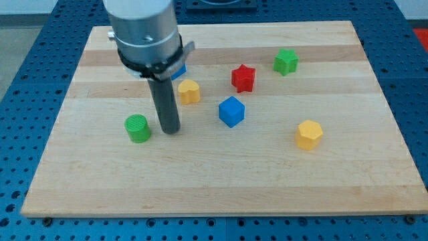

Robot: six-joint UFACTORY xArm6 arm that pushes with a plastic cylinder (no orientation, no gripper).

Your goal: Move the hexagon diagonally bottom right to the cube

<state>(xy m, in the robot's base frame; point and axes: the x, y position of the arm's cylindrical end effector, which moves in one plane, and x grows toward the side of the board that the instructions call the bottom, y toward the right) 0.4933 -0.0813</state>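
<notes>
A yellow hexagon (309, 134) lies at the view's right, below and right of the blue cube (231, 111) near the board's middle. My tip (171, 129) rests on the board left of the cube, just right of a green cylinder (138, 128). The tip touches no block that I can see. A second yellow block (189, 91) sits just up and right of the rod; its shape is unclear.
A red star (243, 77) and a green star-like block (285, 61) lie toward the view's top right. A blue block (179, 69) is mostly hidden behind the arm's housing (144, 33). The wooden board (221, 187) sits on a blue perforated table.
</notes>
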